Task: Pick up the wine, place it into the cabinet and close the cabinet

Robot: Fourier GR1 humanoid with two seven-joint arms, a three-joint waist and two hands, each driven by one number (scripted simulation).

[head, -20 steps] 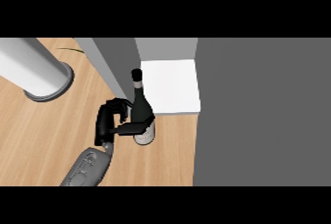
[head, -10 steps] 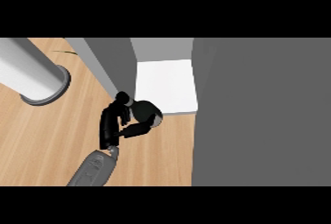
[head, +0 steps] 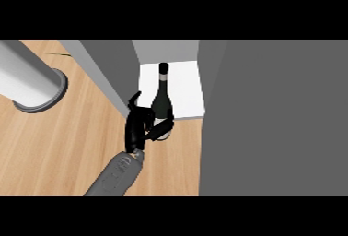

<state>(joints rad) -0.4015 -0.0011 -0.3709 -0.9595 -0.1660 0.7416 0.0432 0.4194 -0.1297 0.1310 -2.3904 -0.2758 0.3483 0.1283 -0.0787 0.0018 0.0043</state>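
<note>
Wine bottle (head: 162, 94) just ahead of the left hand (head: 138, 125), held over the white floor of the cabinet (head: 187, 92), neck pointing away from the palm. Fingers (head: 162, 131) curled round its base, thumb raised. Pickup done, placing still under way by the look of it; leaves setting it down, letting go, pulling clear, closing the cabinet.

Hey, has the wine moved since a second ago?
Yes. The wine has gone up the view, from in front of the white shelf, above the wooden floor, to over the shelf itself.
</note>
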